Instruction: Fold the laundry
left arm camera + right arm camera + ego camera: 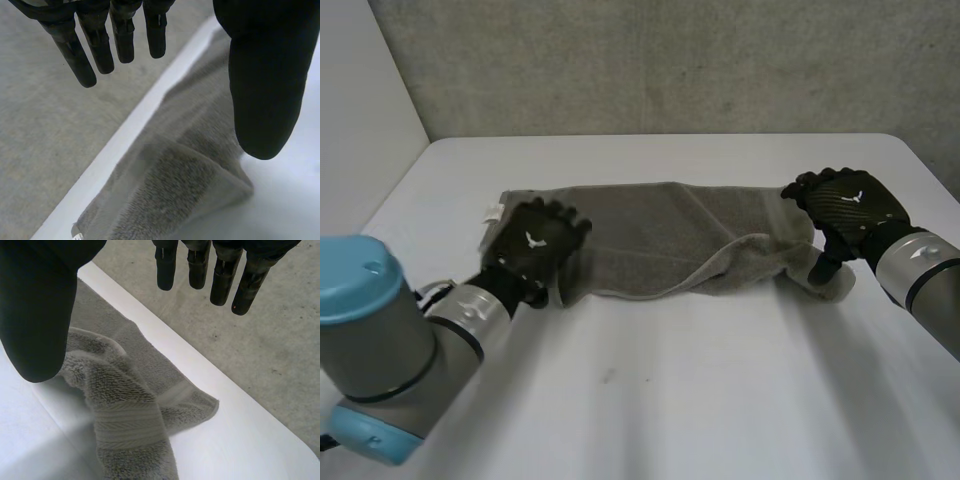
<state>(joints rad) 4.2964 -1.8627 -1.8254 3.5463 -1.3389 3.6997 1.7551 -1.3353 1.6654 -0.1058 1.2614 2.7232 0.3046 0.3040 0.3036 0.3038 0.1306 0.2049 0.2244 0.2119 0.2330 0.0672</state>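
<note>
where the towel lies: a long grey towel (660,235) stretches from side to side across the far half of the white table (670,400), with its far edge flat.
towel's near edge: toward the right it lifts into a loose rolled fold. the right end is bunched, and part of it is hidden behind the right hand.
towel's right end, right wrist view: the cloth (100,375) is doubled over itself, with a woven band (127,422) across the top layer.
towel's left end: a small white tag (494,212) sticks out at the far corner. the left hand hides the near corner in the head view. the left wrist view shows a folded corner (185,185) below the palm.
left hand: the left hand (535,245) is over the towel's left end. its fingers (100,45) are straight and its thumb (265,90) is well apart from them, gripping nothing. whether it touches the cloth is unclear.
right hand: the right hand (845,205) is over the towel's right end. its fingers (200,270) are straight and its thumb (35,315) is spread wide, holding nothing. contact with the cloth is unclear.
arms: the left arm (380,340) and the right arm (920,270) are both cut off at the edges of the head view.
background: a grey wall (670,60) stands behind the table.
</note>
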